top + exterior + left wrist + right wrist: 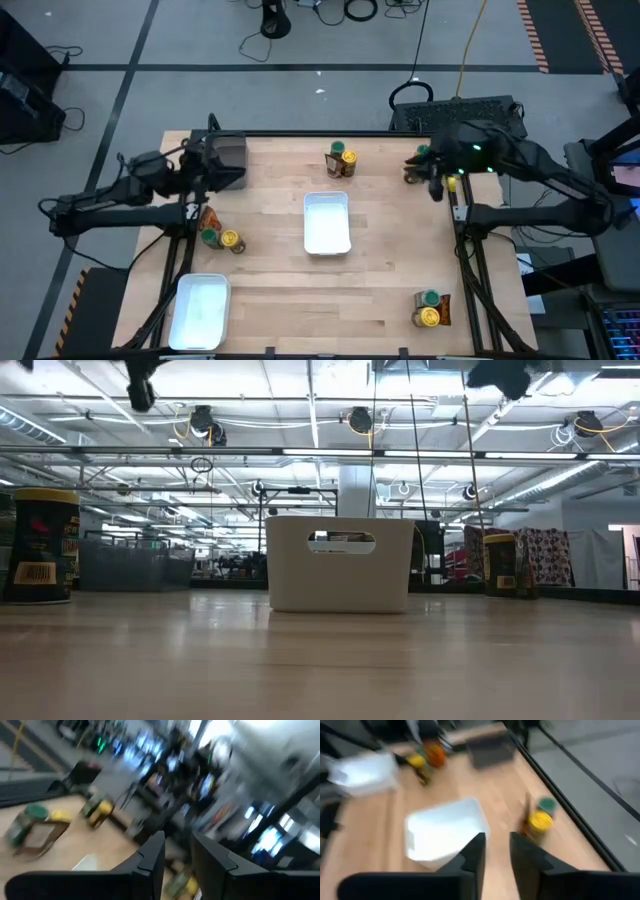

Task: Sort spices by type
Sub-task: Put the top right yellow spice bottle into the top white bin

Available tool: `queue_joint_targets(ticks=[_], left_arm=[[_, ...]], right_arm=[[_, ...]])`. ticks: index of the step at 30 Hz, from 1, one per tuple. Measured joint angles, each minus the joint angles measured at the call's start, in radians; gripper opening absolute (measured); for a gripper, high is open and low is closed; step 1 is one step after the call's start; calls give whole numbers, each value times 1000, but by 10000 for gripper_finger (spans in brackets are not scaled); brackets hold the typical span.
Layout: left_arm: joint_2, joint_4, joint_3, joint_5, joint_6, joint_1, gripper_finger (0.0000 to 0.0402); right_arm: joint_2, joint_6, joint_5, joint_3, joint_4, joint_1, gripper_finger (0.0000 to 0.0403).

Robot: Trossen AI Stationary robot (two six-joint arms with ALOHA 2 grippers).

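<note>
Small spice jars with green and yellow lids stand in pairs beside orange-brown packets. One group is at the far middle (341, 160), one at the left (218, 236), one at the near right (430, 310). Another (416, 168) is partly hidden under my right arm. My left gripper (178, 840) hangs above the table's far left (197, 165), open by a narrow gap, with nothing between the fingers. My right gripper (497, 840) hangs above the far right (436, 185), tipped downward, also narrowly open and holding nothing.
A white tray (326, 222) sits at the table's middle and another (200, 310) at the near left corner. A dark bin (228, 160) stands at the far left, close to my left gripper. Bare wood lies between the jar groups.
</note>
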Motion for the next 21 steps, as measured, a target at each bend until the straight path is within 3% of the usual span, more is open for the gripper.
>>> queue_joint_targets(ticks=[4, 7, 13, 21], left_arm=[[92, -273, 175, 14, 139, 0, 98], [125, -391, 244, 14, 252, 0, 98], [129, -409, 251, 17, 316, 0, 98], [129, -411, 251, 24, 316, 0, 98]], right_arm=[[140, -19, 74, 93, -178, -54, 140], [241, -10, 92, 136, -308, -99, 181], [402, 198, 130, 152, -414, -186, 236], [522, 426, 165, 152, -445, -252, 234]])
